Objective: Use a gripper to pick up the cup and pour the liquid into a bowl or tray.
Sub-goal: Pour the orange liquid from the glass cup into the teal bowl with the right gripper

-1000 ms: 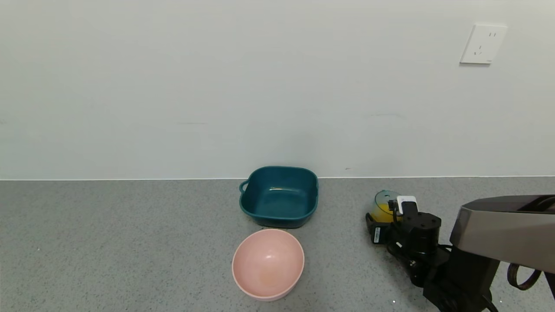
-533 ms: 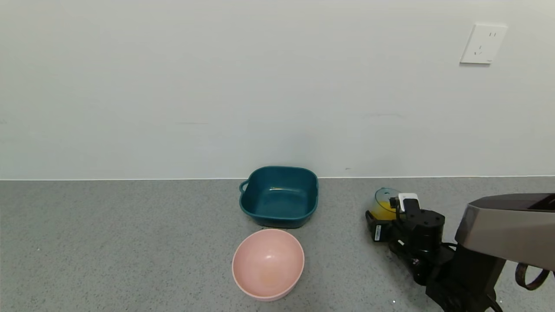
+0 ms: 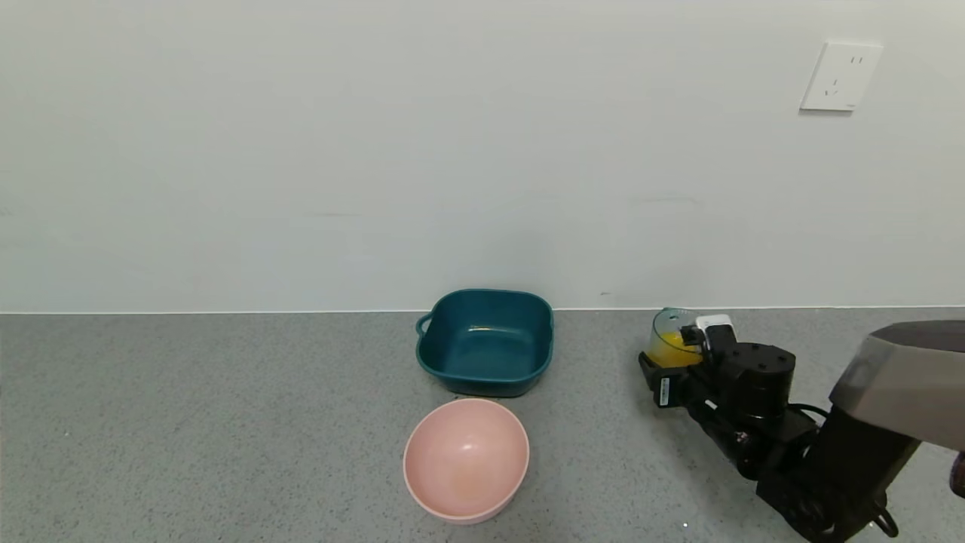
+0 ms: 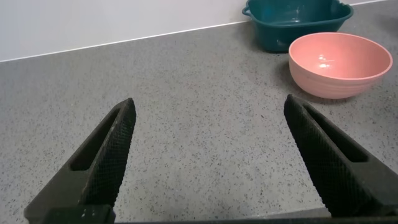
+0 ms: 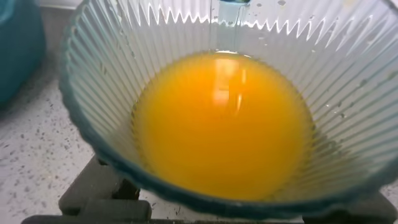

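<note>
Nearest, at about 4 o'clock on the speckled grey countertop [image 3: 226, 422], the right arm's black two-fingered gripper [image 3: 673, 369] with a white barcode sticker reaches in from the lower right; its jaws are clenched on the small translucent blue-green ribbed plastic cup [image 3: 669, 339], gripping it low on the body. The cup is upright, and I cannot tell whether its base touches the counter. Right wrist view: opaque orange-yellow liquid [image 5: 221, 124] fills the lower part of the cup [image 5: 99, 93], surface level, a black finger [image 5: 102, 196] under the rim. The left gripper [image 4: 208, 155] shows only in its own wrist view, well above bare counter [image 4: 205, 93], jaws released and spread wide, holding nothing. At 6 o'clock, a round pale pink bowl [image 3: 466, 458], nothing in it. Just beyond it at 12 o'clock, close to the wall [image 3: 377, 151], the dark teal square dish [image 3: 486, 341] with rounded corners and a small loop handle; cup sits well apart at its 3 o'clock. White wall socket [image 3: 840, 77] high at 2 o'clock.
</note>
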Robot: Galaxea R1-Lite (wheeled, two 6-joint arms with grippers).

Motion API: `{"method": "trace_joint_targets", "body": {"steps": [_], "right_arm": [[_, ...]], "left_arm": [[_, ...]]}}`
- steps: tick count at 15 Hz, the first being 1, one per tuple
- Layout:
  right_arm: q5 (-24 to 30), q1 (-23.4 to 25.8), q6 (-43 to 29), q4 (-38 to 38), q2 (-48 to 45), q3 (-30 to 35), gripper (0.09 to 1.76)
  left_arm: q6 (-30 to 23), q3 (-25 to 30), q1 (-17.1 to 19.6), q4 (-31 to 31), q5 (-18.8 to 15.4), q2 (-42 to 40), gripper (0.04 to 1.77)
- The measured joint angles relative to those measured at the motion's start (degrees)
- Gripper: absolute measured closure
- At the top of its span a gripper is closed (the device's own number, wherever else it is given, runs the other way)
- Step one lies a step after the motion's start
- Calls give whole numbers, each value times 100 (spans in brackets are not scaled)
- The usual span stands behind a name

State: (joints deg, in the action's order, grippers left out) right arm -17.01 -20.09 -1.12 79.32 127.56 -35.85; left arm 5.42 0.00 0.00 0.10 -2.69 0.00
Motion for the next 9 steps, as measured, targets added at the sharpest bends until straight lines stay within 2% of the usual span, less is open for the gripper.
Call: {"method": "trace_joint_targets", "body": {"steps": [5, 9], "right_arm": [[301, 50, 11, -1364, -857, -251, 50], [444, -17, 9, -2428, -1318, -907, 50]], "left_arm": [[0, 0, 0, -2, 0, 0, 9], [2, 0, 0, 0, 0, 0, 9]]}}
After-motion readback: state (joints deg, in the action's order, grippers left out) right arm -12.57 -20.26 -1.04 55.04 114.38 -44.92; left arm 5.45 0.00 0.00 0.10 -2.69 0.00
